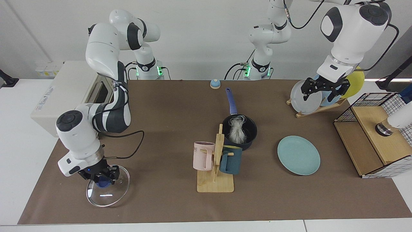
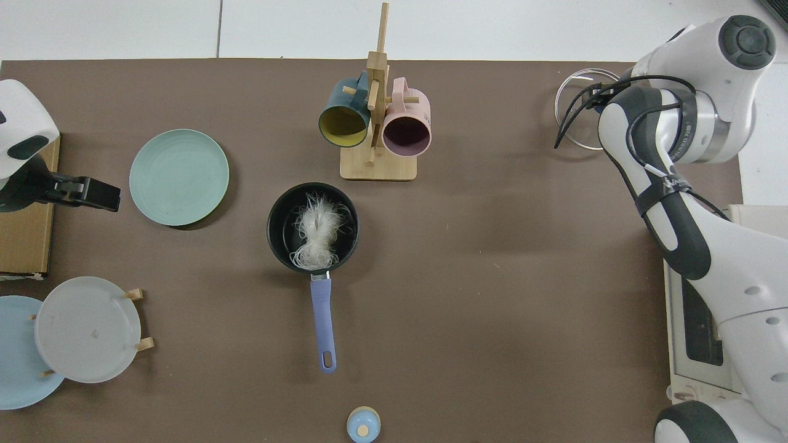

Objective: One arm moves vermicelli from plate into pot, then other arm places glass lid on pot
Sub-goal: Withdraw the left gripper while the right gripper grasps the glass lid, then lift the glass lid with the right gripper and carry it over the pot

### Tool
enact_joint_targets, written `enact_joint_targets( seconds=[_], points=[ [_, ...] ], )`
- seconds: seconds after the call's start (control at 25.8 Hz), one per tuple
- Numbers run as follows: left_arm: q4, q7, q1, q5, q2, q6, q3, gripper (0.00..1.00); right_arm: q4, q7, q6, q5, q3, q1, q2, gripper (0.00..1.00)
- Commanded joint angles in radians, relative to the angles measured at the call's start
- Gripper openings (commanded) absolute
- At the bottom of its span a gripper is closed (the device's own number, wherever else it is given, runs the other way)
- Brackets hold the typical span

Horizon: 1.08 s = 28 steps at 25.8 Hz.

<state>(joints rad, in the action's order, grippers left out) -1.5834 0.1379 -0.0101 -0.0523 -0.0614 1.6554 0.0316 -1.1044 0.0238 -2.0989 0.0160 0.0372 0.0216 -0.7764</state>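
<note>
The vermicelli (image 1: 237,131) lay in the pot (image 1: 250,137). Your right gripper (image 1: 99,176) clasped the glass lid (image 1: 107,193); carry it potward level. Your left gripper (image 1: 325,91) waited, fingers spread.

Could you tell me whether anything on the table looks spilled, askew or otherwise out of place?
Nothing stands out. The vermicelli sits wholly inside the pot, the plate lies flat and bare, and the right hand holds the glass lid by its knob.

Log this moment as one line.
white vermicelli bundle: in navy saucepan | right claw: shut on glass lid's blue knob | left claw: open, waiting
</note>
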Motion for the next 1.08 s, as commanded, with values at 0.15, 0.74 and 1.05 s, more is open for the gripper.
enact_joint_targets(
  seconds=[0.15, 0.74, 1.05],
  points=[
    [-0.049, -0.007, 0.002, 0.023, 0.040, 0.001, 0.002, 1.00, -0.101, 0.034, 0.276, 0.028, 0.000, -0.008, 0.302, 0.00],
    [-0.041, 0.002, 0.001, 0.074, 0.035, 0.017, 0.001, 1.00, -0.325, -0.313, 0.479, -0.103, -0.002, -0.221, 0.620, 0.00],
    [-0.041, -0.007, 0.002, 0.075, 0.035, 0.015, 0.001, 1.00, -0.322, -0.530, 0.499, -0.093, -0.002, -0.474, 0.638, 0.00]
  ],
)
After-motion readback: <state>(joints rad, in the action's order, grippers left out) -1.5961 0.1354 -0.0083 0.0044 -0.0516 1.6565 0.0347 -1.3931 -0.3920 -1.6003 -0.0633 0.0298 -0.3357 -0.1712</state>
